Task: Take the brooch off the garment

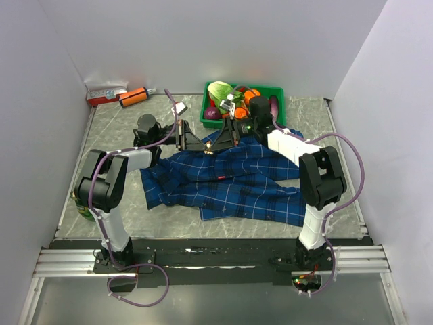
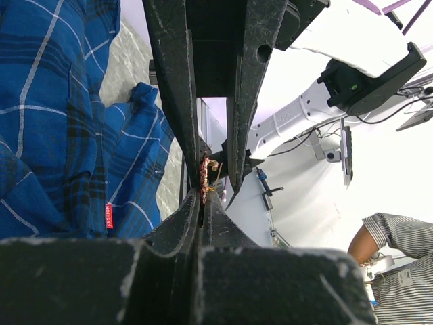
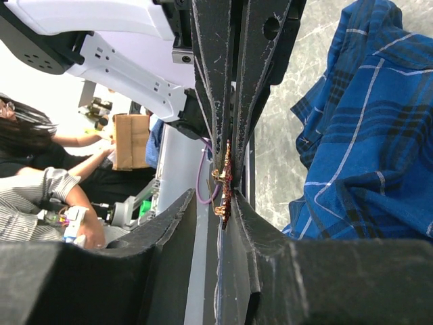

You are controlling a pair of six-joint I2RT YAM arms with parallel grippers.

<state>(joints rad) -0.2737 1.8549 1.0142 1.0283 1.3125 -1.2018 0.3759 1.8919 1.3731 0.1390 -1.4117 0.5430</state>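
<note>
The garment, a navy plaid shirt with a small red tag, lies spread on the marble table. Above its far edge my two grippers meet tip to tip. The left gripper is shut on the tiny gold brooch. In the left wrist view the brooch sticks out of the left gripper's pinched tips, clear of the shirt. The right gripper is open around the brooch. The brooch rests against one finger, with a gap to the other.
A green bin of toy vegetables stands behind the right arm. An orange tube and a red-and-white box lie at the back left. A small white object sits behind the left gripper. White walls enclose the table.
</note>
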